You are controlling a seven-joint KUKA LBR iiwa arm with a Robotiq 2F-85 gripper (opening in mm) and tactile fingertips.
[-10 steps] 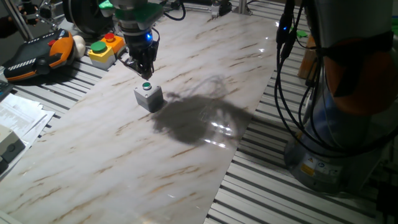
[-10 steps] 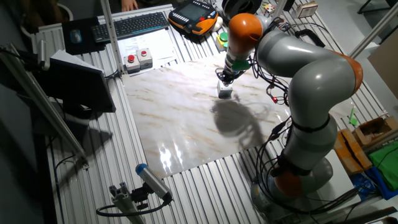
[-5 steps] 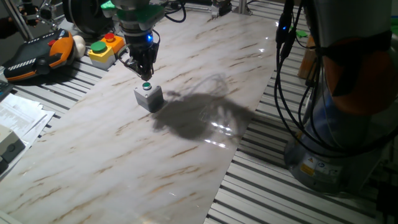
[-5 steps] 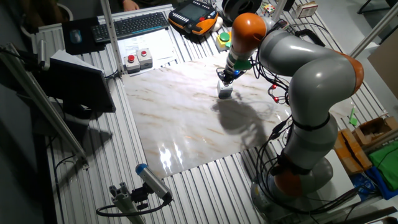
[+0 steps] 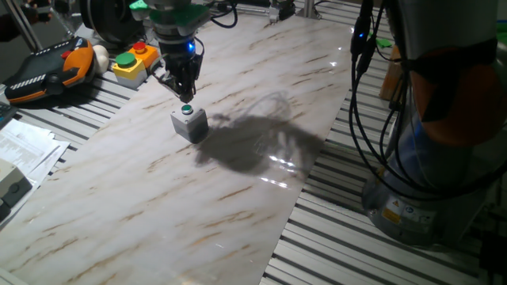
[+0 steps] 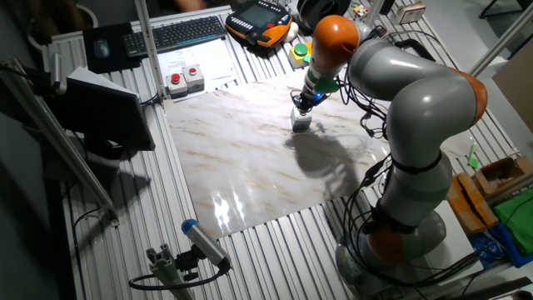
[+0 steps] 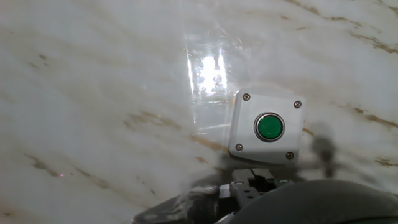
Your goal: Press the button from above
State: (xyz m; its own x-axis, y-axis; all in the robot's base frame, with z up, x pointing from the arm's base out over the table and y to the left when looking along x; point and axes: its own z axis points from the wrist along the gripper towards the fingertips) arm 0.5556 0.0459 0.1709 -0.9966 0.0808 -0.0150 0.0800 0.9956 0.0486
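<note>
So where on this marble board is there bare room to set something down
The marble board is bare in front of the grey button box and across to the robot base. Crowded: beside the yellow button box and gripper.

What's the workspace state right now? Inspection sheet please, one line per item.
Surface: marble-look board on slatted table, glare patches.
Job's things: button green, in top of grey box, upright on the board.
Clutter: yellow box with green and red buttons, pendant, keyboard, papers, all off the board.
Grippers: gripper just above the button; jaws' state not visible.
Cables: black bundle hanging along arm base.
Surroundings: nothing seen on the board besides the box.
</note>
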